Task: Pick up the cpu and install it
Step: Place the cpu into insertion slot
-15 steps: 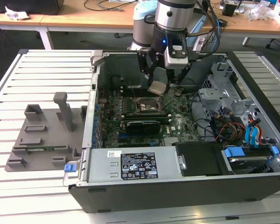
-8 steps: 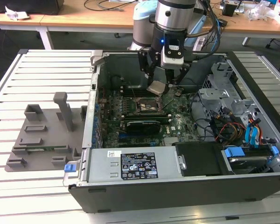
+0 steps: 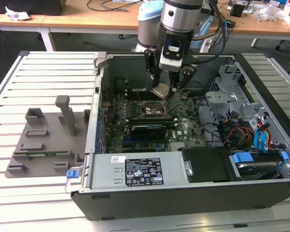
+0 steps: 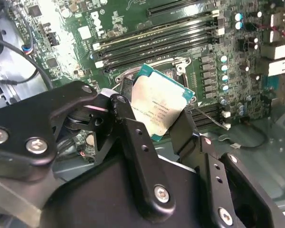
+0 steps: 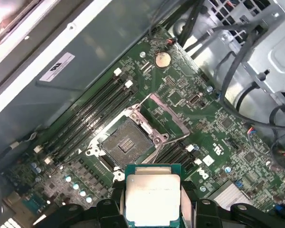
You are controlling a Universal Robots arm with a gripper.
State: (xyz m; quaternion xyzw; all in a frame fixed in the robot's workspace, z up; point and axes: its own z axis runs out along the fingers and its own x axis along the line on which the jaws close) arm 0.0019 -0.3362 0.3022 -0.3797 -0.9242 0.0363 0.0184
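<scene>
silver-grey cpu [image 3: 162,91] clamped in the gripper [image 3: 167,86], hanging just above the open socket [image 3: 152,110].
the black fingers [image 4: 183,130] pinch the chip by two opposite edges, metal plate turned up toward both wrist views, green rim showing. it sits tilted and clear of the motherboard [image 3: 183,128] inside the opened computer case [image 3: 183,200]. in the exterior view the bare socket lies at about seven o'clock from the chip, near but apart, with its metal retention frame [image 5: 167,118] swung up. by my reading the chip is lifted but not yet seated.
</scene>
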